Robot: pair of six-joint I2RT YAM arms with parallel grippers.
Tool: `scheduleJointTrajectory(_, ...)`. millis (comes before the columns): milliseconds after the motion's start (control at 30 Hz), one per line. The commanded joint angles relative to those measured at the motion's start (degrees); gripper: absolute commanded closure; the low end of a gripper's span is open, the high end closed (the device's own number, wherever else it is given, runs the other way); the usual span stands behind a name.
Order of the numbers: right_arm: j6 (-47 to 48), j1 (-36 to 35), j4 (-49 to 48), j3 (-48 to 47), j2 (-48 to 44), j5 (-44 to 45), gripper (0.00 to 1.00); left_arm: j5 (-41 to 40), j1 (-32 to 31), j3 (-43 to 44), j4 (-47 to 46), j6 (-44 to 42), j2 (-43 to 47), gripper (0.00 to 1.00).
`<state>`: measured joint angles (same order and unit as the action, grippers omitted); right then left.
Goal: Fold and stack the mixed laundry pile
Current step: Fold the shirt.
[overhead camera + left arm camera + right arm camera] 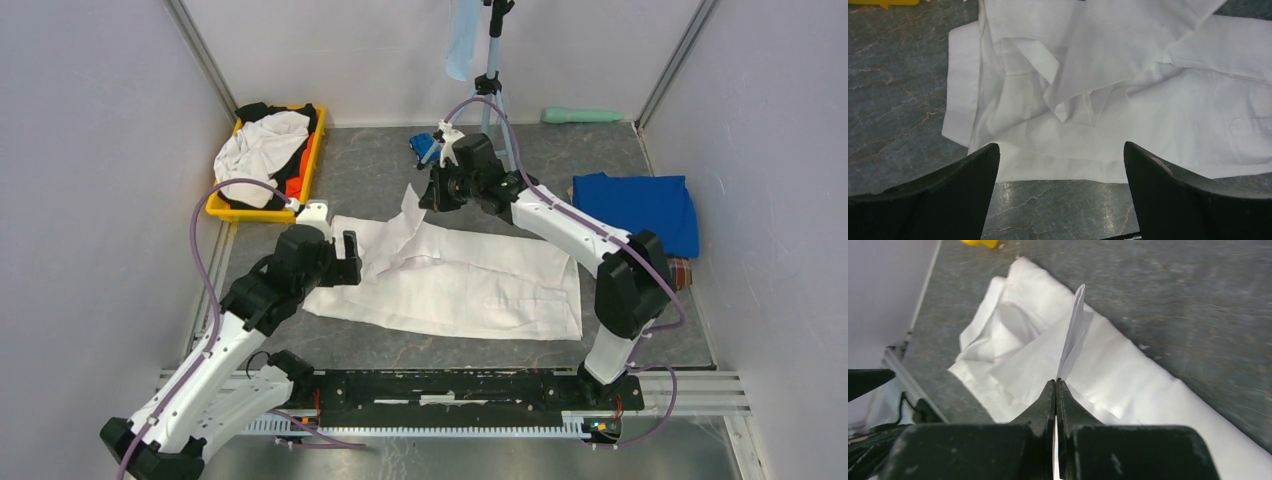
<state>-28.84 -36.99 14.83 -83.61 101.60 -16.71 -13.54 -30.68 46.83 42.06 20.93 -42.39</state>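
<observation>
A large white shirt [470, 285] lies spread across the middle of the table. My right gripper [432, 197] hovers over its far edge, shut on a flap of the white shirt [1128, 370] that rises in a peak to its fingertips [1056, 381]. At the shirt's left end, my left gripper [352, 262] is open, with nothing between its fingers. In the left wrist view the crumpled collar end of the shirt [1128, 100] lies just beyond the spread left gripper [1060, 146]. More laundry, white, black and orange [265, 150], fills a yellow bin. A folded royal-blue T-shirt [635, 210] rests at the right.
The yellow bin [222, 208] stands at the far left by the wall. A stand [490, 90] with a hanging pale-blue cloth [462, 45] is at the back, a small bright-blue object [422, 147] beside it. A mint-green cylinder [582, 116] lies along the back wall.
</observation>
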Motion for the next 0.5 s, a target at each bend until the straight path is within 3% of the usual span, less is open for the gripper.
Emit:
scheduleJointTrajectory(0,4.91,0.87,5.81,-0.33,-9.91,15.20,1.00,-9.53,0.09,3.59,0.35,5.90,-5.44,0.00)
scheduleJointTrajectory(233,4.31,1.42,10.16,9.26,-23.42,35.87,1.00,-10.85,0.76,9.53,-6.49,6.50,-18.87,0.08)
scheduleJointTrajectory(467,1.08,1.49,11.19,18.69,-30.75,39.40,1.00,-6.03,3.42,11.10,-12.39,5.90,-32.48,0.19)
